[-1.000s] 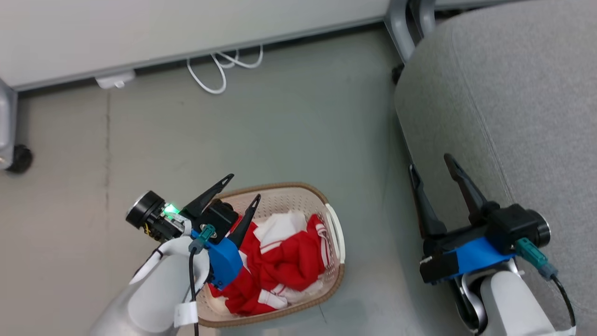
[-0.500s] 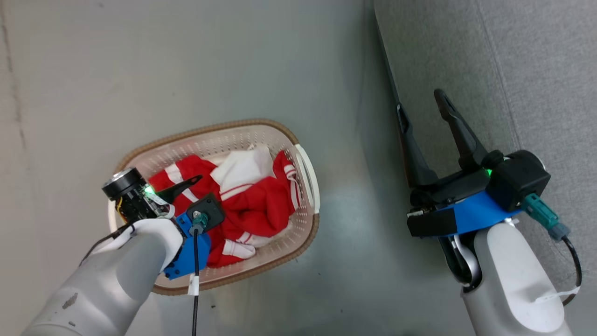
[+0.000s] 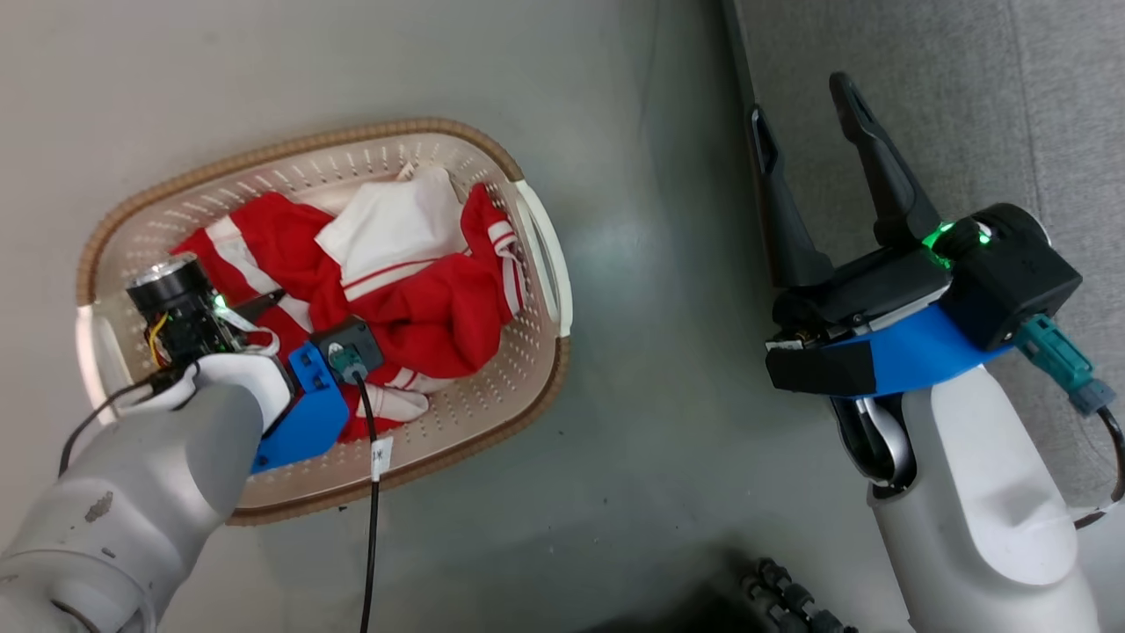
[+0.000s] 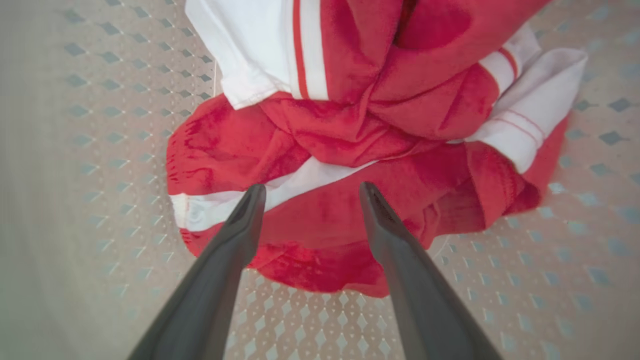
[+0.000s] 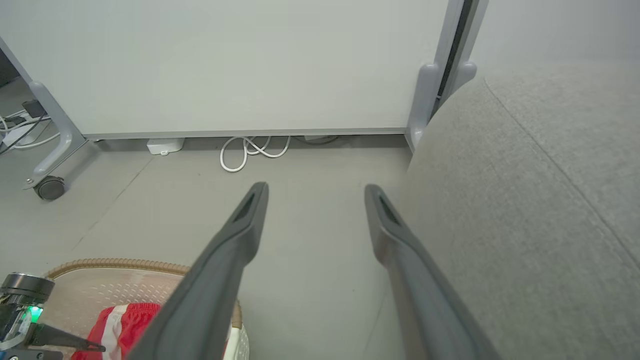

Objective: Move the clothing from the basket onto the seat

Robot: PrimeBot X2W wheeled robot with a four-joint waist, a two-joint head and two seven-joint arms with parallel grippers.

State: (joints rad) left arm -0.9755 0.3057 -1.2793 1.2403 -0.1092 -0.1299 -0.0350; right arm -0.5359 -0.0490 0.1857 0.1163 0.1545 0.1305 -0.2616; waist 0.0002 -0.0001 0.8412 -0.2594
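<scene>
The cream perforated basket (image 3: pixel 290 145) with a brown rim stands on the floor at the left of the head view. Red clothing (image 3: pixel 431 316) with white stripes and a white panel lies crumpled inside it. My left gripper (image 4: pixel 311 192) points down into the basket, open, its tips just over the red fabric (image 4: pixel 340 220) near a white stripe. One dark finger (image 3: pixel 262 304) pokes out beside the wrist camera. My right gripper (image 3: pixel 800 98) hangs open and holds nothing, at the edge of the grey seat (image 3: pixel 949 105), which also fills the right (image 5: pixel 525 200) of the right wrist view.
Grey floor (image 3: pixel 668 352) separates the basket and the seat. In the right wrist view a white panel wall (image 5: pixel 225 60) with grey feet, a caster (image 5: pixel 48 188) and a coiled white cable (image 5: pixel 250 150) stand beyond. A dark ribbed part (image 3: pixel 791 598) shows at the head view's bottom edge.
The head camera has tilted down, so basket and seat sit higher in the picture. My left gripper has swung down into the basket, over the clothing. The right gripper stays open.
</scene>
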